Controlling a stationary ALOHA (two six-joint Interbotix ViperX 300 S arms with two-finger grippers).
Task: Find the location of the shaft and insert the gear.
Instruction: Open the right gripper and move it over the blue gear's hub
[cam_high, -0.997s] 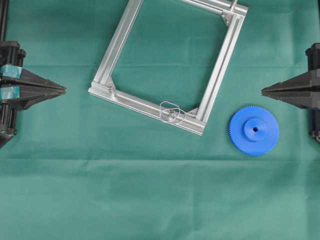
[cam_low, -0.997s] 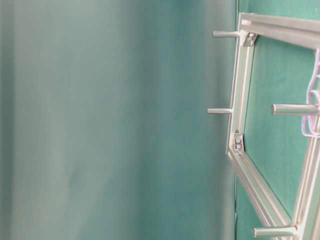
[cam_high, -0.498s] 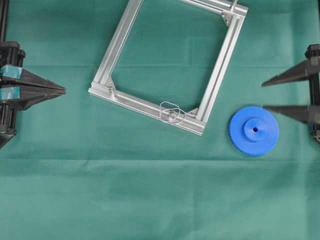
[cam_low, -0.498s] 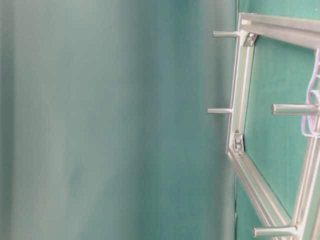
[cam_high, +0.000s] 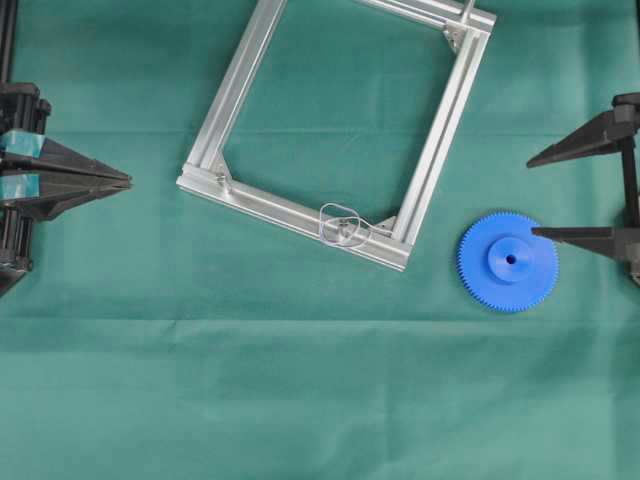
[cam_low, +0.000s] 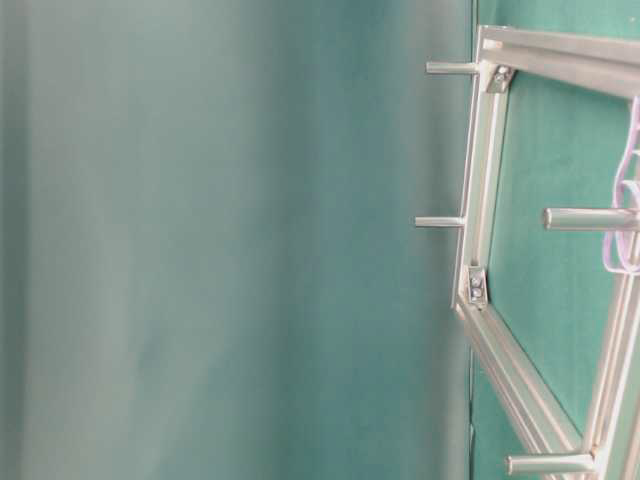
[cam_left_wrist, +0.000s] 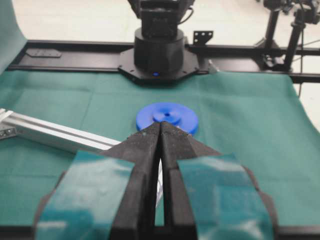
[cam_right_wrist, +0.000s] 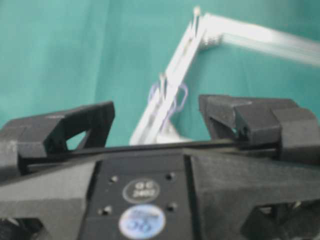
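The blue gear (cam_high: 508, 261) lies flat on the green cloth, right of the aluminium frame (cam_high: 440, 140). The shaft (cam_high: 343, 226) stands in a loose loop of pale lilac cord on the frame's near rail. My right gripper (cam_high: 532, 197) is open at the right edge and holds nothing. Its lower finger (cam_high: 575, 238) overlaps the gear's upper right rim from above. My left gripper (cam_high: 130, 181) is shut and empty at the left edge, far from both. In the left wrist view the shut tips (cam_left_wrist: 160, 125) point at the gear (cam_left_wrist: 167, 116). The right wrist view shows the shaft (cam_right_wrist: 161, 79) ahead between the spread fingers (cam_right_wrist: 75, 122).
The frame (cam_low: 480, 200) carries short upright posts at its corners (cam_low: 450, 68), seen from table level along with the shaft (cam_low: 590, 218). The right arm's base (cam_left_wrist: 159, 50) stands beyond the gear. Green cloth (cam_high: 300, 380) covers the table.
My right gripper has gone from shut to wide open. The gear, the frame and the left gripper have not moved.
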